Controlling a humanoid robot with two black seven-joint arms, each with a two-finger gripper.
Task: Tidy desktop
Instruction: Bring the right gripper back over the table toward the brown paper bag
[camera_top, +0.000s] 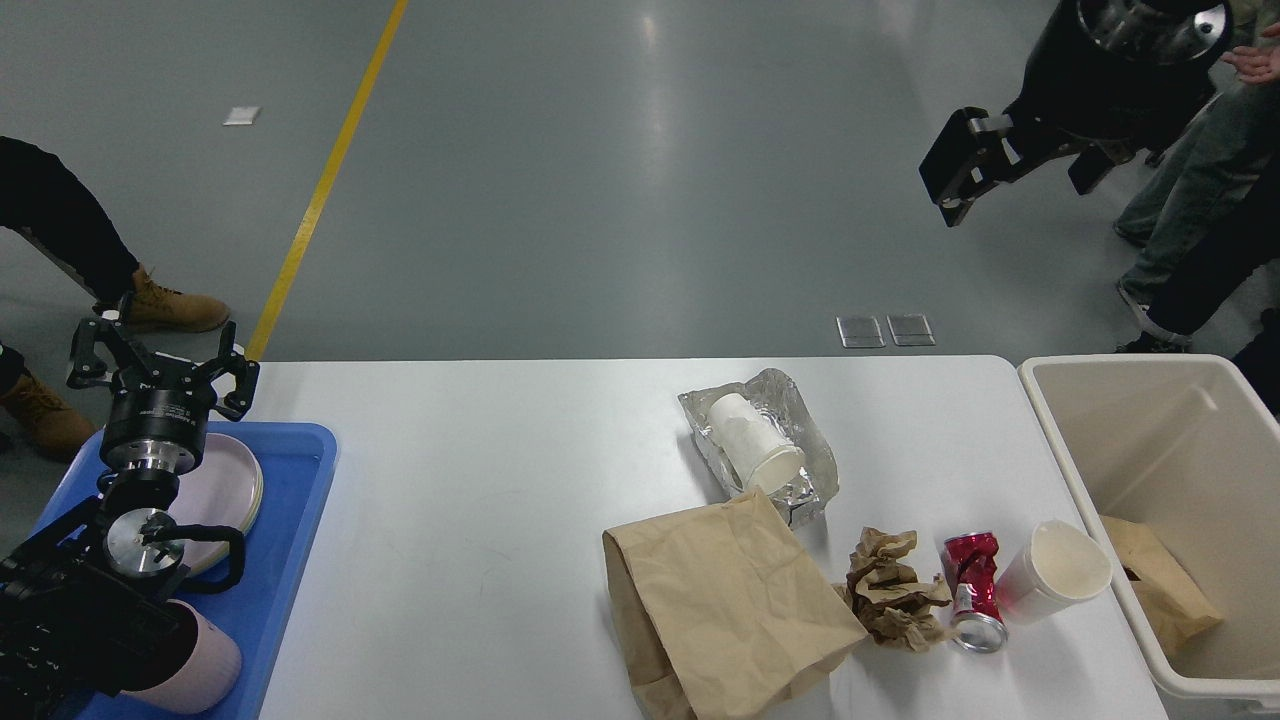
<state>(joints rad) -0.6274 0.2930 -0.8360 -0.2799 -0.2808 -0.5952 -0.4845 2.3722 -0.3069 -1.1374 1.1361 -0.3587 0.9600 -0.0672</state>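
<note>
Two grippers: you have one on each side, both holding nothing.
Desktop (480, 480): it fills the lower middle of your view, long axis running left to right, far edge straight across, rounded far corners.
Near items: one brown paper bag (725, 610) lying flat at the near edge; one crumpled brown paper wad (893, 590) just to its right; one crushed red can (972, 588) on its side; one white paper cup (1052, 575) tipped over, touching the can.
Further back: one crumpled silver foil wrapper with one white cup (755, 442) lying in it.
Blue tray (300, 520): at the left end, holding one pale plate (225, 490) and one pink cup (200, 670).
Beige bin (1180, 480): at the right end, one brown paper piece (1165, 580) inside.
Left gripper (155, 365): above the tray's far end, fingers spread wide.
Right gripper (965, 170): raised well beyond the desktop's far right; its jaws stand open.
</note>
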